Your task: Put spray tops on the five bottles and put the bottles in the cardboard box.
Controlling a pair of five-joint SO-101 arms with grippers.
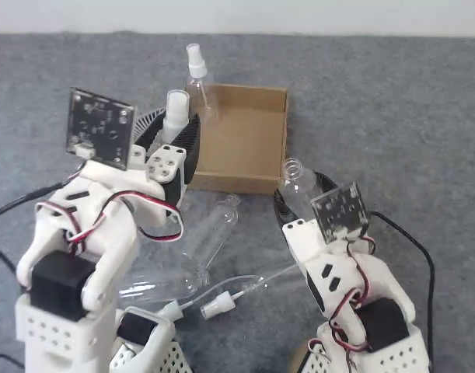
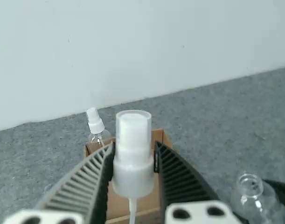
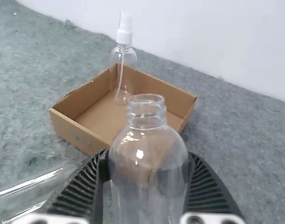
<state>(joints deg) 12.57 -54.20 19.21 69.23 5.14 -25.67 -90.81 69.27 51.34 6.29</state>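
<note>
1. Your left gripper (image 2: 133, 151) is clamped on a spray top (image 2: 133, 133). One ribbed finger presses each side of the white collar, and the dip tube hangs down between them.
2. From above, that spray top is held upright just off the left wall of the cardboard box (image 1: 245, 140), above the grey mat (image 1: 392, 101).
3. Your right gripper (image 3: 147, 163) grips an open bottle (image 3: 147, 149) round its body. The bottle stands upright and its neck is uncapped.
4. That open bottle is just near of the box's near right corner, well apart from the spray top in your left gripper.
5. In the box's far left corner stands a capped bottle (image 1: 197, 74), upright, with its top already on.
6. Two bare bottles lie on their sides on the mat between the arms. One (image 1: 218, 221) is just near of the box with its neck pointing toward it. The other (image 1: 163, 281) is nearer to you and to the left.
7. A loose spray top (image 1: 220, 305) lies on the mat near the second bare bottle, its tube trailing right toward your right arm.
</note>
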